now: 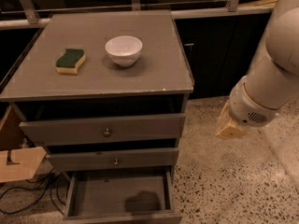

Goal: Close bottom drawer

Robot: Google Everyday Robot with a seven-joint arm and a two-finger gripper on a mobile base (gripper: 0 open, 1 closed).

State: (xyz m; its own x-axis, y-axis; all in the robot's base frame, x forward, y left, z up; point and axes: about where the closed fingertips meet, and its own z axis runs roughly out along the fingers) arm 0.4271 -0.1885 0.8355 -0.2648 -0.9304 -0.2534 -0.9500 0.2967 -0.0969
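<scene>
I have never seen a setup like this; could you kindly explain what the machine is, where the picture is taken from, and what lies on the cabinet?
The pale rounded shape on the right is a robot arm; its mobile base is out of view. The tan tip is the gripper, the grasping part: it hangs right of the cabinet, above the speckled floor, touching nothing, with nothing visibly held. There is one camera view, looking down at the cabinet's front; its mounting is not on record. On the cabinet's grey top lie a green-and-yellow sponge and, to its right, a white bowl. The bottom drawer is pulled out and looks empty; closing it is the job.
</scene>
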